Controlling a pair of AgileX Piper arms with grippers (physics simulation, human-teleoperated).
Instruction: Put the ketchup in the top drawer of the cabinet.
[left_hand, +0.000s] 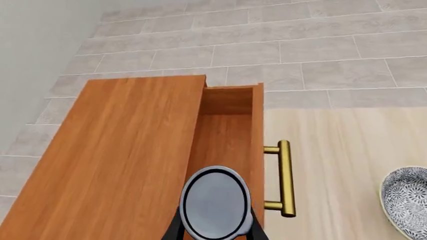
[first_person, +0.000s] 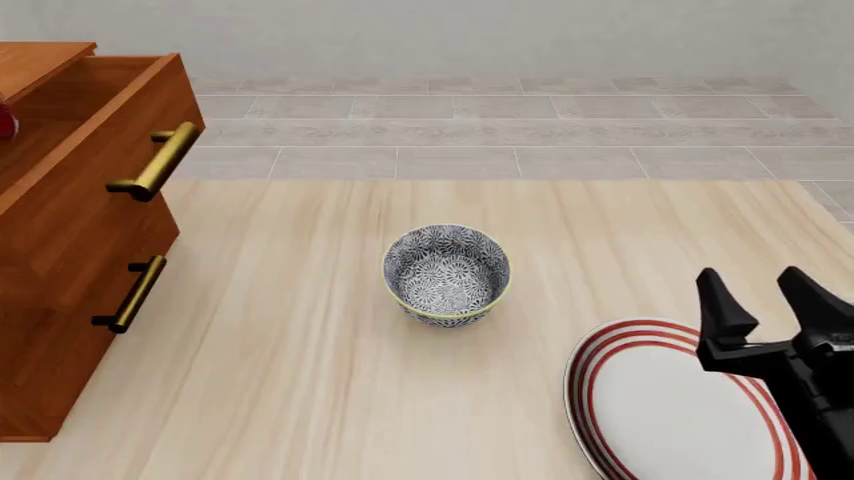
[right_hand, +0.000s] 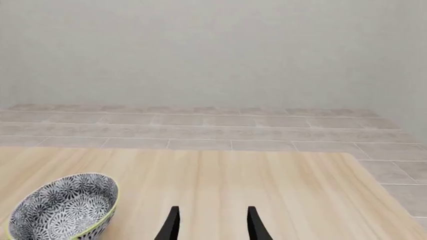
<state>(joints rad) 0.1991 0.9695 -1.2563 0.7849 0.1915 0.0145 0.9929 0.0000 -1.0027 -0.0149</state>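
Note:
The ketchup (left_hand: 216, 202) shows its glossy round top in the left wrist view, with my left gripper (left_hand: 215, 231) shut on it, a black finger on each side. It hangs over the open top drawer (left_hand: 227, 135) of the reddish-brown cabinet (left_hand: 127, 150). In the front view only a sliver of the red ketchup (first_person: 7, 122) shows at the left edge, above the pulled-out top drawer (first_person: 94, 150) with its brass handle (first_person: 154, 160); the left gripper itself is out of that frame. My right gripper (first_person: 774, 300) stands open and empty over the plate.
A grey patterned bowl (first_person: 447, 272) sits mid-table, also seen in the right wrist view (right_hand: 63, 207). A white plate with red rings (first_person: 667, 410) lies at the front right under the right arm. The lower drawer (first_person: 80, 300) is closed.

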